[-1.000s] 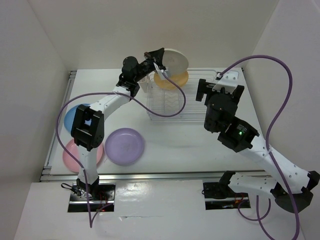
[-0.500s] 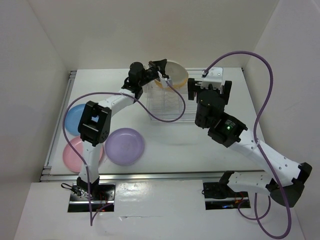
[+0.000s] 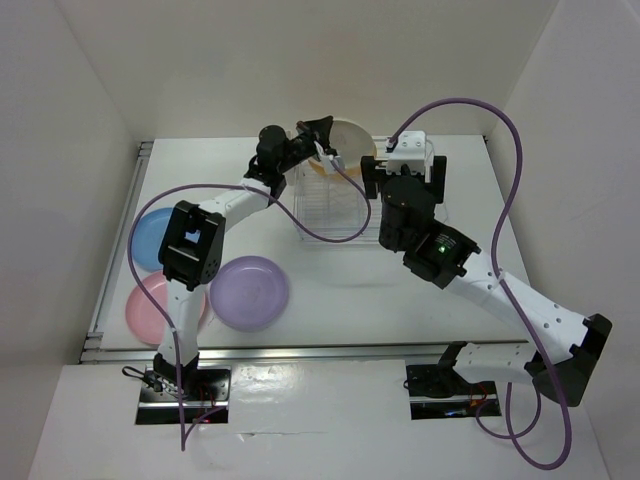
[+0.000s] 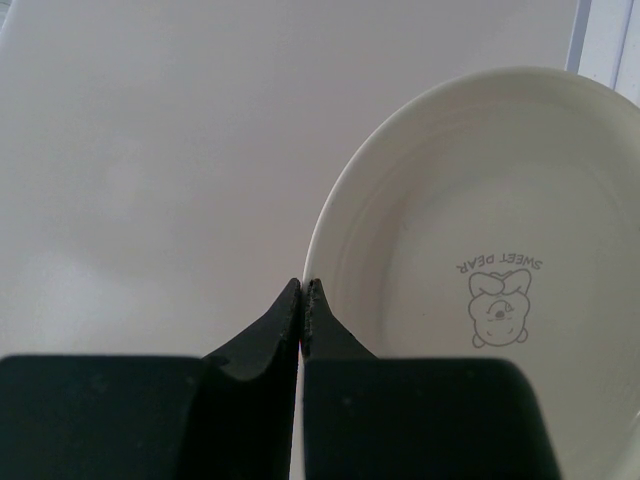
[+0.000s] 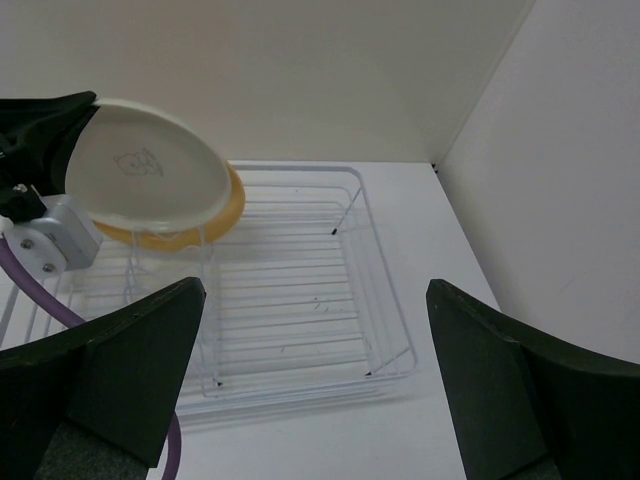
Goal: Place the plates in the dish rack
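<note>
Left gripper [image 4: 303,290], clenched on the rim of the cream plate [image 4: 480,280], is holding it tilted above the dish rack [image 5: 290,255], against the yellow-orange plate [image 5: 228,212]. Standing it upright before lowering looks wise. Right gripper [image 5: 315,290] is hanging with jaws wide apart.

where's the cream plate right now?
Top view, far centre: the cream plate hangs tilted, pinched by its rim in the left gripper, over the far end of the dish rack, close over the yellow-orange plate.

The left gripper [image 4: 303,292] is pinched closed, arm stretched far forward; the right gripper [image 5: 315,300] gapes wide, arm extended.
</note>
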`<state>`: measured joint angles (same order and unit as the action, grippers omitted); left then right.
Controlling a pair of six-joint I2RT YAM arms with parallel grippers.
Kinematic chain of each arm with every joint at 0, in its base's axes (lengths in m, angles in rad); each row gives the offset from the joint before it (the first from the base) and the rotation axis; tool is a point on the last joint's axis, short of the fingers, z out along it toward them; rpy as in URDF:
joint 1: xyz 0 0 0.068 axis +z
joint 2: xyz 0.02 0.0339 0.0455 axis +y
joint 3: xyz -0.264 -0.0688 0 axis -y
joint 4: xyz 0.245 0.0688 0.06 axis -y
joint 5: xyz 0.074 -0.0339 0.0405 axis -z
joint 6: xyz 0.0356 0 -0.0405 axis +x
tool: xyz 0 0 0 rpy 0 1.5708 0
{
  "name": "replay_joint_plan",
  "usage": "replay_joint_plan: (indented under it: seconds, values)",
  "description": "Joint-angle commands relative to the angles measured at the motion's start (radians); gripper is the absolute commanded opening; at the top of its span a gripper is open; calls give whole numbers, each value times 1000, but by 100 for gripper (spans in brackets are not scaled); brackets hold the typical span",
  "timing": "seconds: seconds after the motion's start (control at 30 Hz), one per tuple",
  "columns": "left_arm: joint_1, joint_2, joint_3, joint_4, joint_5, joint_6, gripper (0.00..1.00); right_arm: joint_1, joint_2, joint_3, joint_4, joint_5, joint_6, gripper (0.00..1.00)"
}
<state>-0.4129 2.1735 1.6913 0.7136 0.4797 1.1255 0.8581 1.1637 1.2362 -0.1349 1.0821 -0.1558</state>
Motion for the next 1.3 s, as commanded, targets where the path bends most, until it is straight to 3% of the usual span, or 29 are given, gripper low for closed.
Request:
replay_joint_plan:
  seconds: [0.0,0.23,0.73,0.87,0.9,0.97,1.0,1.07,1.27]
  values:
    - [-9,20,-25,49,22,-33,0,-4,-6,42,84,-11,-13,100]
    - [-32,68,5,92,-128,-61,0,-4,4,23,73,-21,-13,100]
    - [-50,58,-15,106,-153,-67,0,-4,14,5,121,-30,-44,100]
    - [-59,58,-25,46,-141,-33,0,-4,14,5,121,-30,-34,100]
    - [-60,58,-25,31,-130,-33,18,-4,4,5,112,-30,-34,100]
    - [-60,48,-51,9,-130,-33,38,-4,4,-15,112,-30,-34,100]
    - [-60,39,-61,9,-130,-55,58,-4,-7,-15,112,-30,-25,100]
    - [-60,13,-94,0,-148,-64,64,-4,-19,-24,103,-30,-2,100]
    - [-81,-93,-192,10,-193,-75,64,-4,-50,-70,90,-50,50,100]
